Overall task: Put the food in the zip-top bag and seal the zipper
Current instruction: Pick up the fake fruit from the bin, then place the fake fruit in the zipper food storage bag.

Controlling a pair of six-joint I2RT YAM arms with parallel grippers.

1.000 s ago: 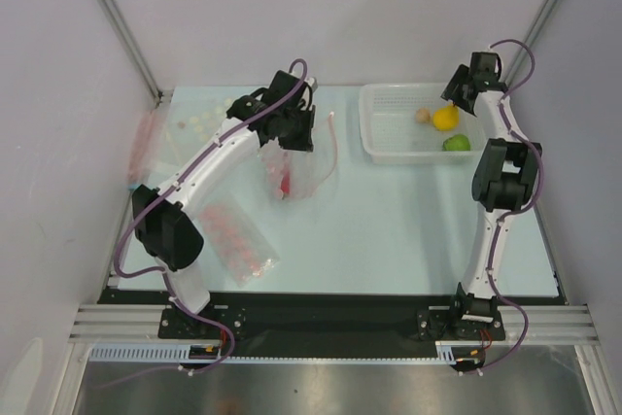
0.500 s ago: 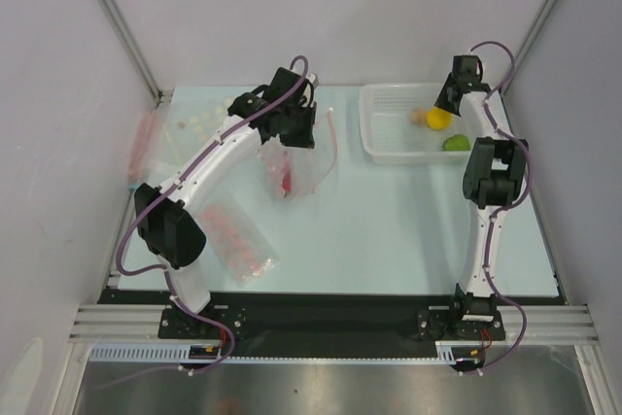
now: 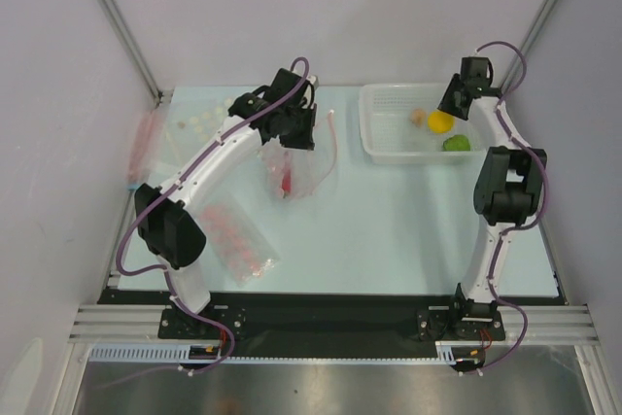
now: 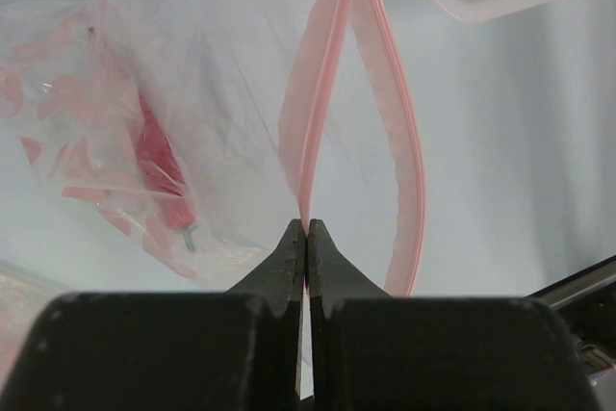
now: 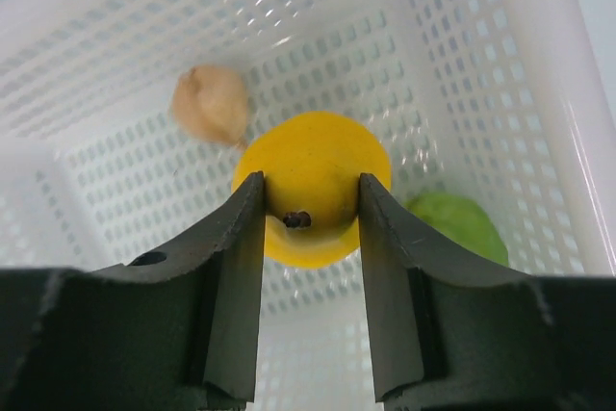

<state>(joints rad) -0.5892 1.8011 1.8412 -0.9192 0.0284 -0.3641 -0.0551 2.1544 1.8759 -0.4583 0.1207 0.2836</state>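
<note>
The zip-top bag (image 3: 296, 174) lies crinkled left of centre with the red chili pepper (image 4: 160, 172) inside it. My left gripper (image 4: 306, 230) is shut on one side of the pink-red zipper (image 4: 319, 93); the other side (image 4: 405, 151) bows away, so the mouth gapes. In the white basket (image 5: 115, 36), my right gripper (image 5: 310, 190) is shut on the yellow pear-like fruit (image 5: 314, 146), a finger on each flank. The beige bulb (image 5: 210, 103) lies behind on the left, the green round fruit (image 5: 454, 224) on the right. From above, the right gripper (image 3: 449, 110) hangs over the basket's right half.
A flat packet of pink-red round pieces (image 3: 239, 240) lies near the left arm's base. A packet of pale round pieces (image 3: 199, 121) and a pinkish packet (image 3: 146, 138) sit at the far left. The basket rim (image 3: 389, 155) stands at the back right, close to the right wall.
My right gripper has moved sideways onto the yellow fruit and its jaws have narrowed against it. The left gripper and the bag have stayed as they were.
</note>
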